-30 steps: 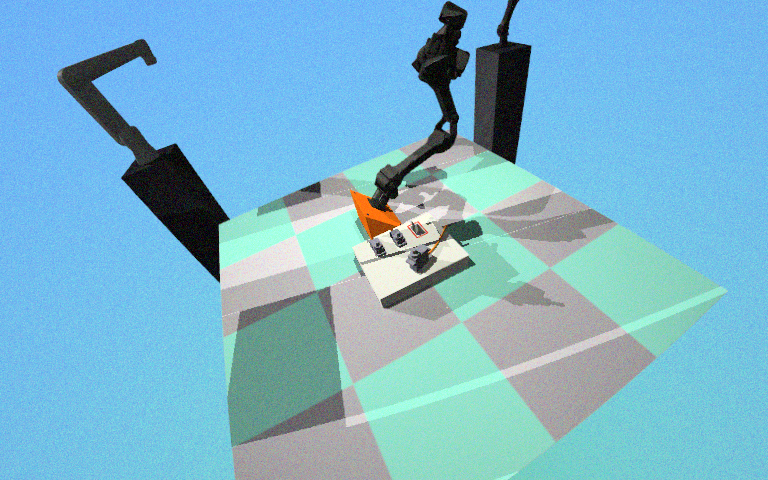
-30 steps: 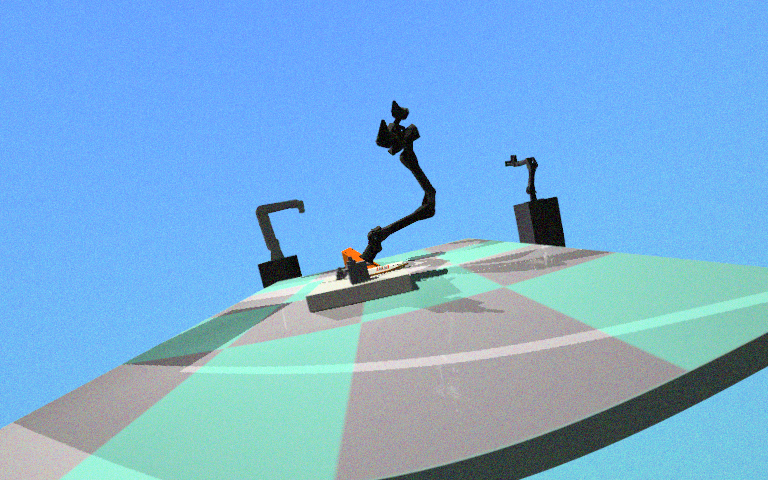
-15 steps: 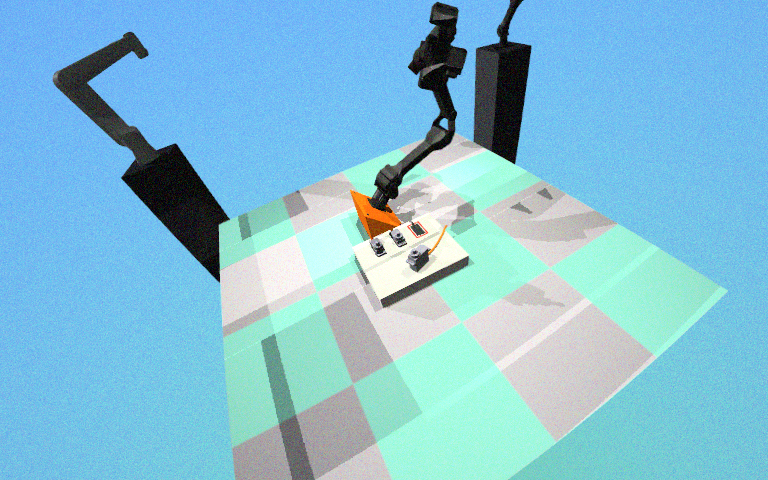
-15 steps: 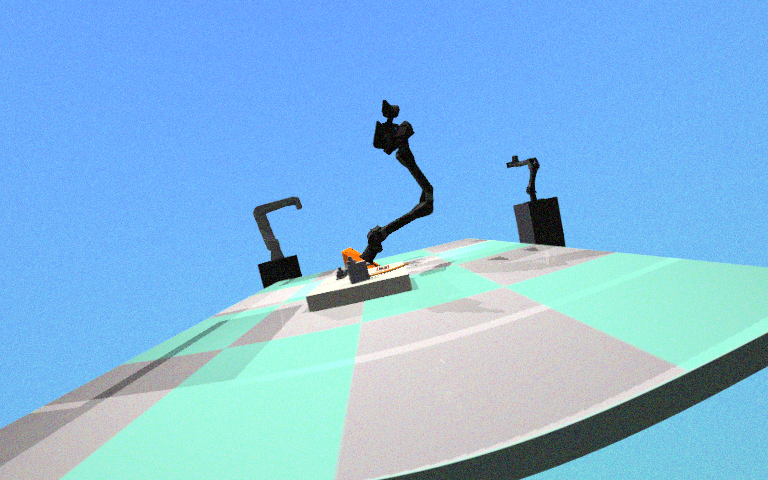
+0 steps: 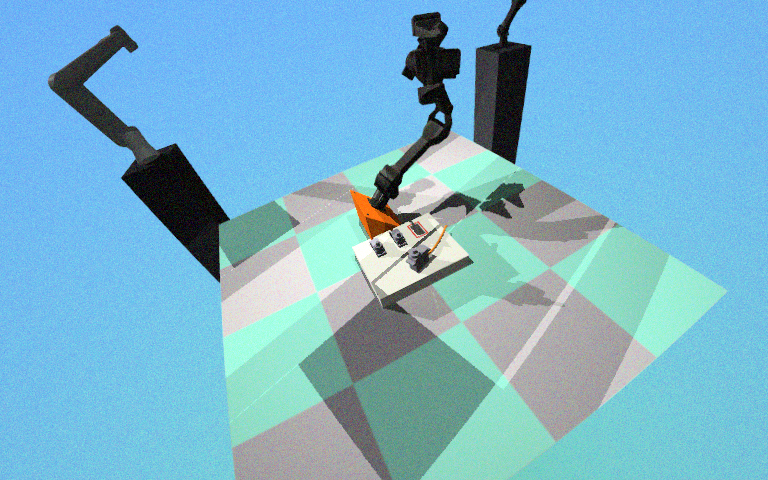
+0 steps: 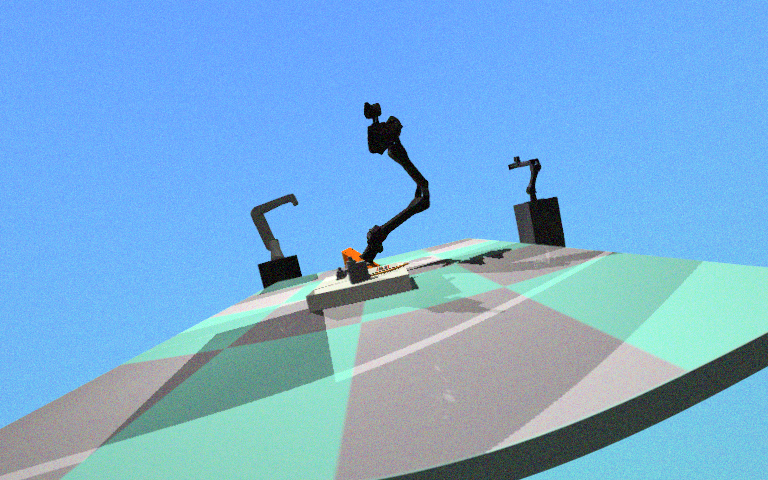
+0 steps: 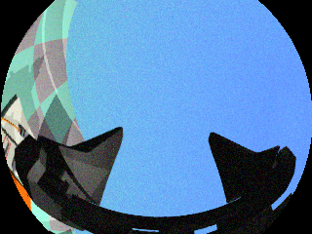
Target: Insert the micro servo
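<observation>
The loose dark micro servo (image 5: 419,257) (image 6: 357,271) stands on the white deck (image 5: 453,254) (image 6: 334,285) (image 7: 16,111), outside the marked pocket. Its orange cable (image 5: 439,240) runs off toward the deck's right side in the top view. The empty pocket (image 5: 417,229) is a dark recess with a red outline near the deck's back edge. The servo's shaft direction is too small to tell. My gripper (image 5: 426,25) (image 6: 372,110) (image 7: 168,135) is open and empty, high above the deck and away from the servo; the wrist view shows mostly sky between its fingers.
Two more servos (image 5: 377,246) (image 5: 398,237) sit in the deck in a row beside the pocket. An orange block (image 5: 362,212) (image 6: 350,255) (image 7: 20,192) stands behind the deck by my arm's base. Dark pedestals (image 5: 175,198) (image 5: 492,90) (image 6: 540,220) with other arms stand at the table's edges.
</observation>
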